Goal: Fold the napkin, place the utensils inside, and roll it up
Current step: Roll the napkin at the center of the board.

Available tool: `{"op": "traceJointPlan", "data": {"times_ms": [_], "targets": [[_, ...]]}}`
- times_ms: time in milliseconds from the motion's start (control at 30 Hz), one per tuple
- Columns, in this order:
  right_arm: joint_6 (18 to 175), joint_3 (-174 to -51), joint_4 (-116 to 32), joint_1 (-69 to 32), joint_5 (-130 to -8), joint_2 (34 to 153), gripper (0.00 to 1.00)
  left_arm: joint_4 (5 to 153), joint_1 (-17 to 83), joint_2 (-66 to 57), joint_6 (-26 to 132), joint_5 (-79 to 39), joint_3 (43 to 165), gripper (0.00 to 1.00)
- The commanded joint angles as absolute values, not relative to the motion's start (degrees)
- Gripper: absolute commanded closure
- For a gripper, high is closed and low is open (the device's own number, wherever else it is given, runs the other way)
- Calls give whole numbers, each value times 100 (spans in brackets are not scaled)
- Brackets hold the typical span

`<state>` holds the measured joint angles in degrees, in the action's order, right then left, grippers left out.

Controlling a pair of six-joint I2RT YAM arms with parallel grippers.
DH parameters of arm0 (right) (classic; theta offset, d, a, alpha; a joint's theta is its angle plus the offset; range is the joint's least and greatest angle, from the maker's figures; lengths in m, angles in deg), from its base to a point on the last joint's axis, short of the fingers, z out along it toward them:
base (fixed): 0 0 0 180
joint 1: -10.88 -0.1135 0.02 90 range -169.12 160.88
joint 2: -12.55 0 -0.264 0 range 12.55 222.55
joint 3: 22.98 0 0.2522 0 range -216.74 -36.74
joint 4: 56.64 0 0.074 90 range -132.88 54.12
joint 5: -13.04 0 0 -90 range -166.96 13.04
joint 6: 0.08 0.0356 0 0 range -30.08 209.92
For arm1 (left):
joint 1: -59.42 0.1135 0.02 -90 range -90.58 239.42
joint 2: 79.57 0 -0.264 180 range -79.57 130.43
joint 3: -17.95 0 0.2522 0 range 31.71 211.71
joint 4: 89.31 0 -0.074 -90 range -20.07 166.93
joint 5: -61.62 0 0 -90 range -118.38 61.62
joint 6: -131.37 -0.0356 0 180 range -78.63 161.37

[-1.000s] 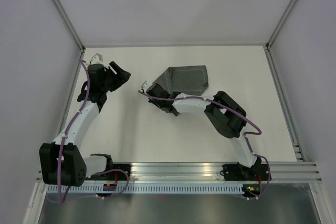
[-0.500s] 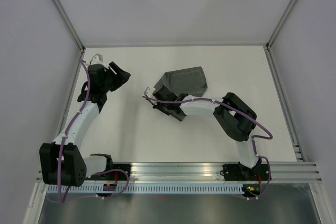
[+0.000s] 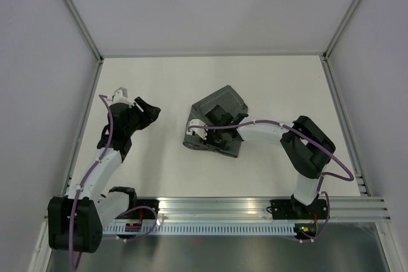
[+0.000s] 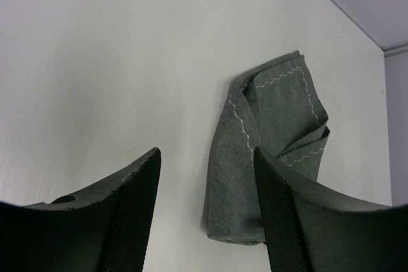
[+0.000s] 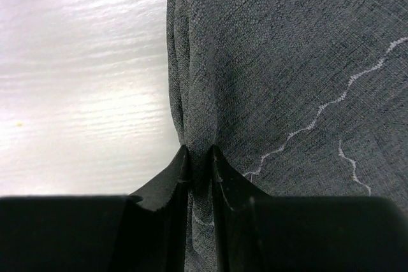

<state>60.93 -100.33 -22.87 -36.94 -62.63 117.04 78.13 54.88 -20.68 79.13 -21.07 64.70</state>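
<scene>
On the left side of the table (image 3: pixel 280 81) the left gripper (image 3: pixel 145 109) hangs over the bare white surface. In the left wrist view its two dark fingers (image 4: pixel 134 214) stand wide apart with nothing between them, so it is open. Their lower parts are cut off by the bottom edge of that picture. Beyond the fingers lies the napkin (image 4: pixel 274 125), a grey cloth folded into a long uneven bundle with a pale wavy stitch line along its hem. The right finger covers its near right corner. From above, the napkin (image 3: pixel 220 99) lies near the middle of the table, a little to the right, well apart from the left gripper. Its layers are tilted and creased, and it is hard to count them. The inside of the folds is hidden in all views. The right gripper (image 3: pixel 207 130) is on top of the napkin, and its wrist and cable hide the middle of the cloth, so only the far part and the near edge can be seen. In the right wrist view the right gripper (image 5: pixel 199 154) has its fingers (image 5: pixel 172 176) nearly together, pinching a ridge of cloth (image 5: pixel 287 62) at the napkin's left edge. The cloth fills the right side of that picture and runs out of it, and the white table is on the left.
</scene>
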Motion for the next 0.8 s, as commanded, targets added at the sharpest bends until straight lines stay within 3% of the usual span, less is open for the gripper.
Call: {"op": "traceJointPlan", "data": {"times_ms": [0,167,367,600,767], "targets": [[5618,-9958,-1336,-3493,-5245,11758,99,8939,5397,-2620,7636,-1634,5880,34],[5197,-10257,-571,-3193,-4463,12101,100,9714,4932,-3245,7320,-1475,5176,34],[4853,-10590,62,-2982,-3997,12496,99,10084,3474,-3571,5890,-1897,4999,32],[4414,-11021,844,-2745,-3680,13102,100,10083,2217,-3080,4929,-2160,5289,32],[4281,-11118,1065,-2560,-3539,13340,99,11467,1838,-3429,4525,-3020,4676,34]]}}
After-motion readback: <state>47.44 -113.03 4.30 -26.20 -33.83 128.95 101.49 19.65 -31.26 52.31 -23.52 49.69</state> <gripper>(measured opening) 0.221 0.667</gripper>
